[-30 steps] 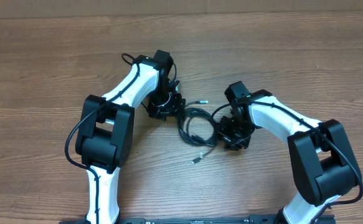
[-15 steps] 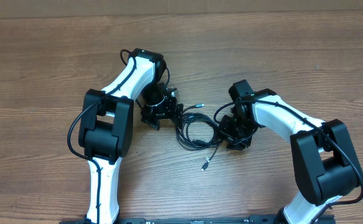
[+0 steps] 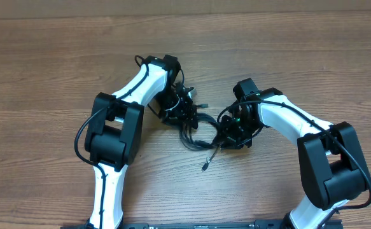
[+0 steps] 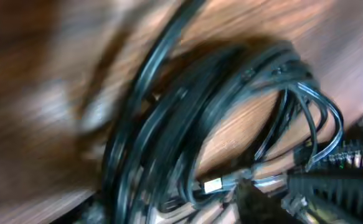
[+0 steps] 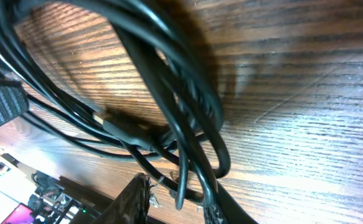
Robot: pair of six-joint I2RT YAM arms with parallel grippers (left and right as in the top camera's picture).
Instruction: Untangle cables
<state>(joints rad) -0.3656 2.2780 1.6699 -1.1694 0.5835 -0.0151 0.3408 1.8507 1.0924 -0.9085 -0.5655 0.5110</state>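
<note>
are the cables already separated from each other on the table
No, in the overhead view the cables form one overlapping looped bundle on the table, with two plug tips trailing out.

Robotics lab test bench, judged by wood-grain table (image 3: 39, 57) carrying mounted left arm (image 3: 118, 121) and right arm (image 3: 300, 127).

Brown wood-grain table (image 3: 45, 63), grain running left to right, fills overhead view. Near centre, cables (image 3: 196, 132): thin black cords in loose tangled loops, lying on wood. One strand trails toward near edge, ending in small silver plug tip (image 3: 205, 166) resting on bare wood. Second plug tip (image 3: 203, 105) pokes out on far side of tangle. Wrist views: overlapping black loops against wood, left view blurred.
</note>
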